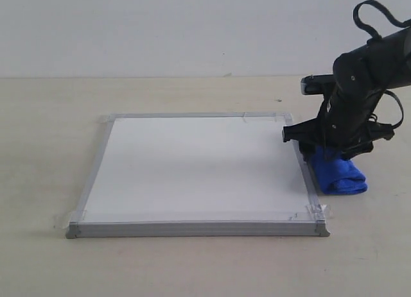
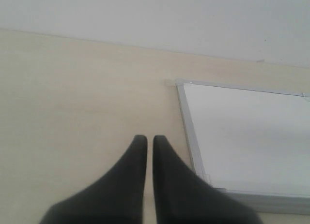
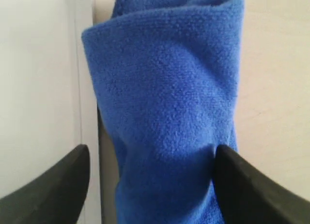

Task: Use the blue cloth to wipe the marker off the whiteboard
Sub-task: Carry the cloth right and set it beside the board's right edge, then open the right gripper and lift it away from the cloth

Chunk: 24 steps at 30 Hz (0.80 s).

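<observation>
- Microfibre pile, bright blue and finely nubbed, covers the cloth, which we see bunched into a soft roll with rounded folds.
- In the exterior view the cloth lies on the table at about 3 o'clock from the board's middle, just beside the frame; we cannot tell whether it touches the rail.
- The board is a flat, smooth white rectangle lying on the table, edged by a thin silver-grey metal frame with grey corner caps.
- Clear, crinkled tape sits at the corners.
- The table is pale, matt and wood-toned; a plain off-white wall rises at 12 o'clock.
- The right gripper is black and hard-surfaced, hanging low over the cloth at the board's 3 o'clock edge.
- Its fingers are spread wide with the cloth between them. One finger meets the cloth's side, while the other stands off it, over the frame rail. We see no squeeze on the fabric.
- The left gripper has smooth, tapered black fingers drawn almost together, with only a thin slit between the tips and nothing in it.
- It hangs over bare table near one corner of the board.
</observation>
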### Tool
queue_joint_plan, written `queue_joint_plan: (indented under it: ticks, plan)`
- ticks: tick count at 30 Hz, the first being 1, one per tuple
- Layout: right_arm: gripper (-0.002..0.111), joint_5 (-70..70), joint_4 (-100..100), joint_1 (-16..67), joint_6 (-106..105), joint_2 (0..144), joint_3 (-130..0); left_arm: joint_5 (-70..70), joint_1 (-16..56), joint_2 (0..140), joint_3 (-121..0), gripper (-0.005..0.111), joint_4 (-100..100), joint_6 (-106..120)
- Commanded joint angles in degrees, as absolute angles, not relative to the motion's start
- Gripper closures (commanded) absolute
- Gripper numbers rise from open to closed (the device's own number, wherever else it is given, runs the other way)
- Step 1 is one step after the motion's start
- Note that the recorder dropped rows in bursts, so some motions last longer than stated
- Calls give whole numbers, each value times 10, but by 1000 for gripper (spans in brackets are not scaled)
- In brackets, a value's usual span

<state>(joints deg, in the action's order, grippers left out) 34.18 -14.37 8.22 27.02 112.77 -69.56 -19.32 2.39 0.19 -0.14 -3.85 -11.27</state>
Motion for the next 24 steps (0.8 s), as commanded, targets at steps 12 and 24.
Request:
queue_joint_plan:
  ticks: [12,24]
  plan:
    - [108,357,-185,81,249,1117,-691,-189,23,0,0,102,-37,-116]
    - [108,343,-165,81,229,1127,-691,-189,23,0,0,102,-37,-116]
